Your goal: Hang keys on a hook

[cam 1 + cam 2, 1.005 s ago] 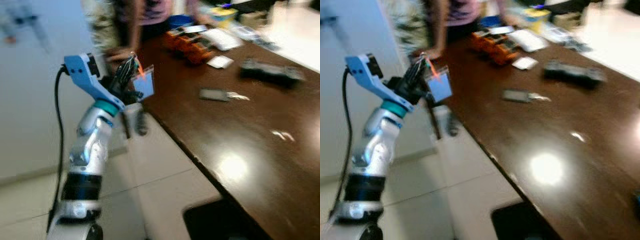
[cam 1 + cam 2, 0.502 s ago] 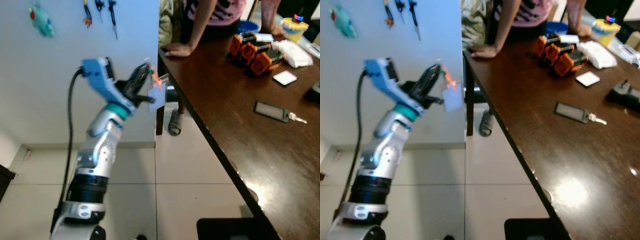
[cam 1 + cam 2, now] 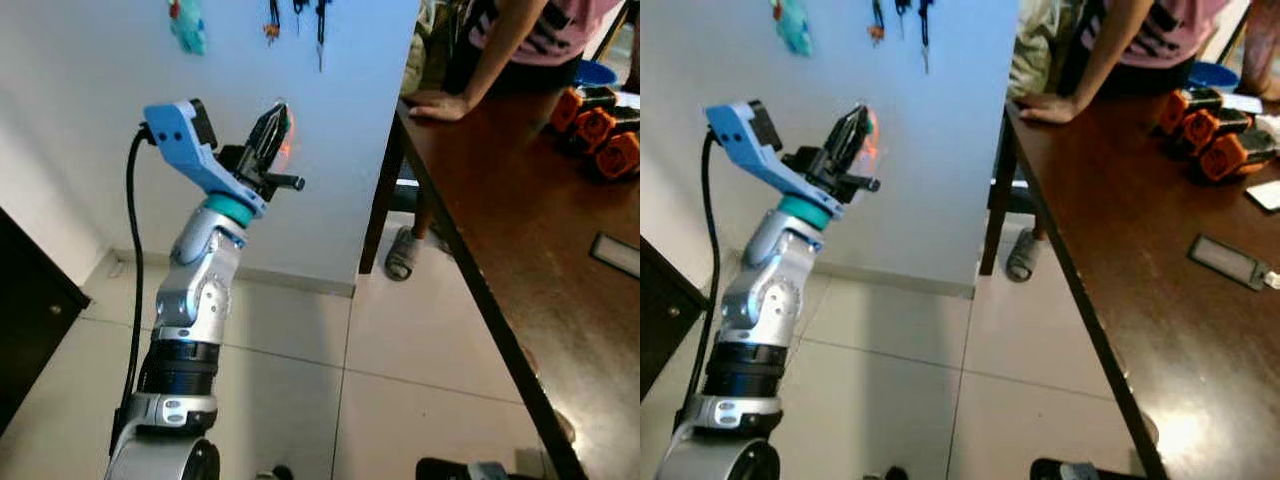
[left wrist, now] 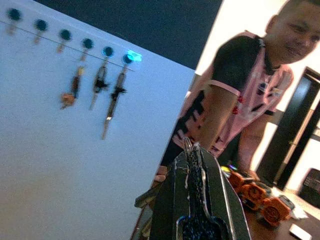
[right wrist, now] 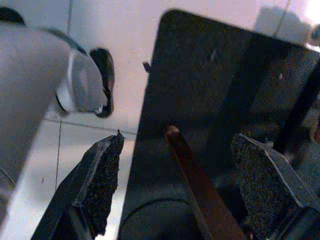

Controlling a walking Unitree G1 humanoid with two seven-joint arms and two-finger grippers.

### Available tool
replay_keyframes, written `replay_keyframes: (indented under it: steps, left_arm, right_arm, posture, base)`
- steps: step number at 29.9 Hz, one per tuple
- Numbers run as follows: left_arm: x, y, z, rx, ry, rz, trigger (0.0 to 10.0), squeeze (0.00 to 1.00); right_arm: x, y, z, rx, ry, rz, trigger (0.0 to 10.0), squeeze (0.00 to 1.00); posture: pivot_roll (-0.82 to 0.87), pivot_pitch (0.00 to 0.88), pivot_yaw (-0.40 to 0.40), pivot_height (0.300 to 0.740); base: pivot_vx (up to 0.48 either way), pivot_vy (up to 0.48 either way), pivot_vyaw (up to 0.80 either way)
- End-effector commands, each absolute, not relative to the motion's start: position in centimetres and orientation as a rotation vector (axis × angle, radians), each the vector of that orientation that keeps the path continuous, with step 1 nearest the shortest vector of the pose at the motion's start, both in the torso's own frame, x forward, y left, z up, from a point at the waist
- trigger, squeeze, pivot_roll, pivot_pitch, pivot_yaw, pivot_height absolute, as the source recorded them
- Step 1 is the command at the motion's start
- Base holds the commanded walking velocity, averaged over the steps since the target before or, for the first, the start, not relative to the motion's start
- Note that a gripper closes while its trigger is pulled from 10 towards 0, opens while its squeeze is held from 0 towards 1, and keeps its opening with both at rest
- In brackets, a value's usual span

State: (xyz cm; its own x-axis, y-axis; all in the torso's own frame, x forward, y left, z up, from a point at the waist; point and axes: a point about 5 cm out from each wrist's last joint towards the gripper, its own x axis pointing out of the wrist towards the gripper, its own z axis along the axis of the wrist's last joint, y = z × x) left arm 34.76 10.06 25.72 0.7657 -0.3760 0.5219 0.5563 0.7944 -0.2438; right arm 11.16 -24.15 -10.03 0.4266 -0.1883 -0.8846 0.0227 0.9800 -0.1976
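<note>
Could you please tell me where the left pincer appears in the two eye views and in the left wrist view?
Left eye view: left pincer raised at upper centre-left, before the wall, shut on keys.
Right eye view: upper left, before the same wall.
Left wrist view: bottom centre, pointing up.
Shared landmark: the dark hung items on the wall, above the pincer.

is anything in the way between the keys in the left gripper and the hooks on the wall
Nothing visible is. The left gripper holds the keys raised toward the white wall, with open air between them and the hooks above. Some hooks already carry hanging keys; the hooks farther along look free.
</note>
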Motion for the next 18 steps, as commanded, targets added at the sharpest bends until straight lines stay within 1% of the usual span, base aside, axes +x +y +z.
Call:
replay_keyframes:
  steps: [1,3,7,11,14,18]
  left_arm:
    - [34.66,9.94,26.37,-0.392,-0.496,-0.536,10.0,0.0]
    - [34.64,9.91,26.4,-0.392,-0.498,-0.537,10.0,0.0]
    - [34.6,9.78,26.46,-0.394,-0.501,-0.545,10.0,0.0]
    - [34.52,9.64,26.53,-0.397,-0.506,-0.552,10.0,0.0]
    - [34.51,9.65,26.68,-0.399,-0.511,-0.553,10.0,0.0]
    - [34.51,9.67,26.73,-0.399,-0.513,-0.556,10.0,0.0]
  right_arm:
    - [10.69,-23.89,-10.24,-0.151,1.144,-0.126,10.0,0.0]
    - [10.72,-23.83,-10.25,-0.146,1.143,-0.121,10.0,0.0]
    - [10.73,-23.89,-10.23,-0.145,1.139,-0.133,10.0,0.0]
    - [10.7,-23.83,-10.24,-0.13,1.137,-0.136,10.0,0.0]
    - [10.75,-23.56,-10.28,-0.118,1.137,-0.101,10.0,0.0]
    - [10.73,-23.66,-10.27,-0.106,1.133,-0.128,10.0,0.0]
  posture:
    - [-0.09,0.059,0.083,0.74]
    - [-0.09,0.059,0.083,0.74]
    - [-0.09,0.061,0.082,0.74]
    - [-0.09,0.061,0.082,0.74]
    - [-0.09,0.065,0.085,0.74]
    - [-0.1,0.065,0.086,0.74]
  base:
    - [0.382,0.0,0.0]
    - [0.379,0.0,0.49]
    - [0.38,0.0,0.8]
    - [0.382,0.0,0.0]
    - [0.38,0.0,0.79]
    - [0.378,0.0,0.77]
